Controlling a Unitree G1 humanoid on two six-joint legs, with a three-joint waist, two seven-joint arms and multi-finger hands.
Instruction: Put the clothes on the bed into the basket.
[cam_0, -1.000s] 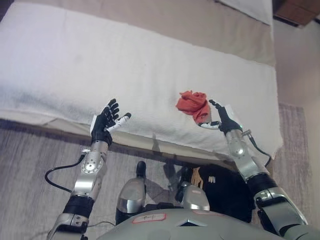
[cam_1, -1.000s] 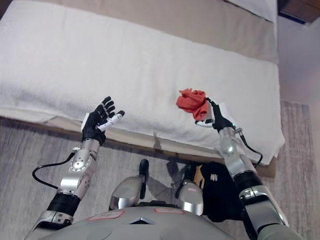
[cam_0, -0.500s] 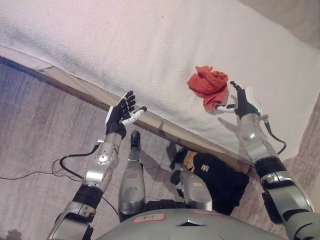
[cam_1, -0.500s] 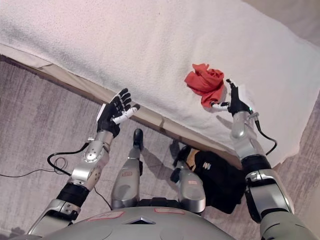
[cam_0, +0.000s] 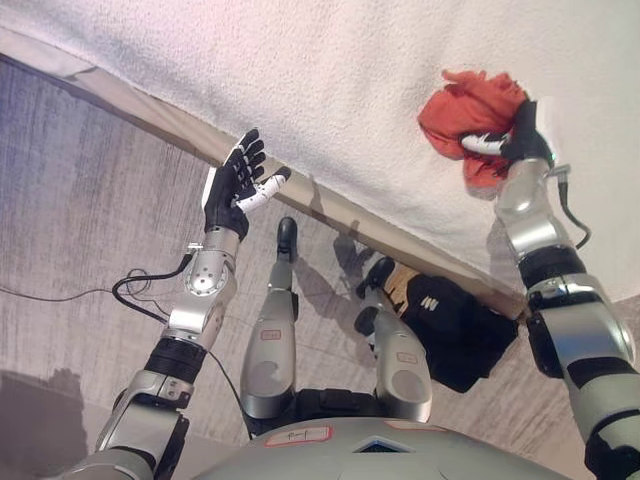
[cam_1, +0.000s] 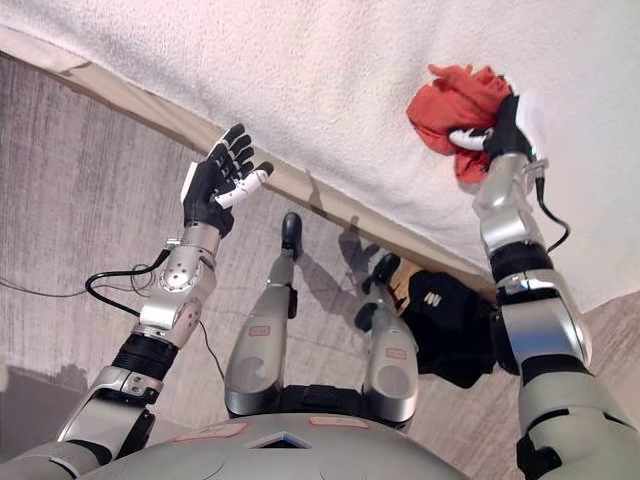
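While the red cloth (cam_0: 470, 108) lies bunched up on the white bed (cam_0: 330, 70), the right hand (cam_0: 520, 142) rests at its right side, touching it, with its thumb over the cloth and its fingers still spread (no pinch yet). The left hand (cam_0: 232, 186) is held up over the floor (cam_0: 70, 190), fingers spread, holding nothing.

One red cloth (cam_0: 468, 108), one black garment (cam_0: 455, 318), one bed (cam_0: 360, 90).

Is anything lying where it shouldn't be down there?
Yes: a black garment lies crumpled on the floor beside the bed, not on it. The red cloth sits bunched on the bed, the right hand at it.
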